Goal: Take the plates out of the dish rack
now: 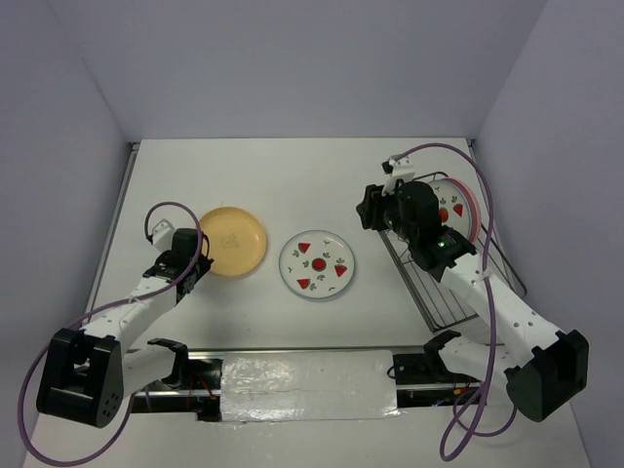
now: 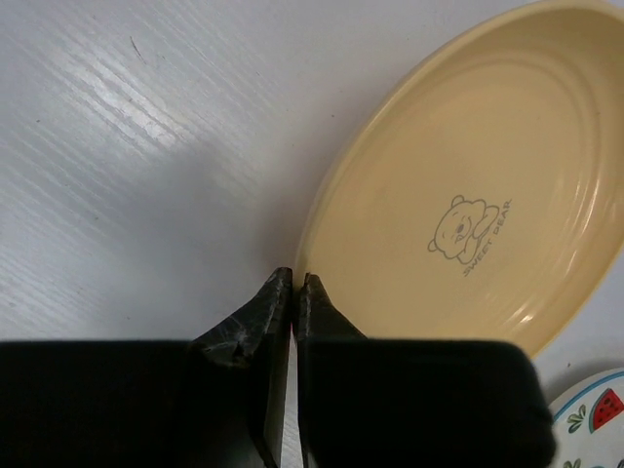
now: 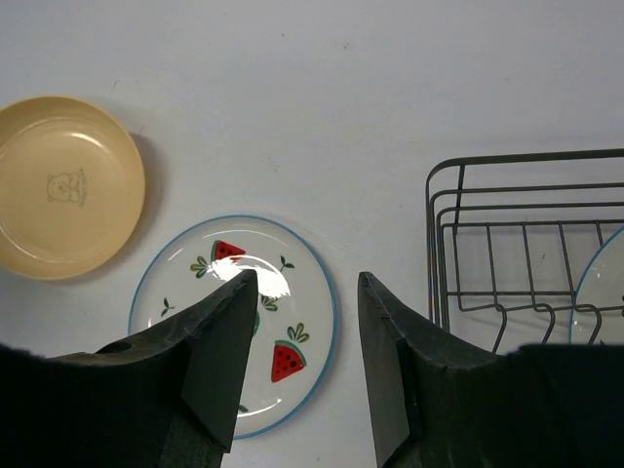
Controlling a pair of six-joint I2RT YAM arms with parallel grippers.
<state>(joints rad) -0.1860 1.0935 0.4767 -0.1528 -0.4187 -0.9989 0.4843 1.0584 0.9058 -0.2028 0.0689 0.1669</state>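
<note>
The yellow-orange plate (image 1: 232,241) is held by its rim just above the table left of centre. A white plate with red fruit marks (image 1: 318,264) lies flat beside it. The dark wire dish rack (image 1: 444,302) stands at the right and holds another white fruit-marked plate (image 1: 450,207) upright, with a pink plate (image 1: 473,207) behind it. My left gripper (image 1: 202,253) is shut on the yellow plate's (image 2: 468,195) left rim, holding it. My right gripper (image 1: 370,209) is open and empty, between the flat white plate (image 3: 283,312) and the rack (image 3: 507,190), its tips (image 3: 307,283) above the table.
Light walls close in the table on three sides. The arm bases and a taped rail run along the near edge. A curved plate edge (image 3: 597,288) shows inside the rack at the right of the right wrist view.
</note>
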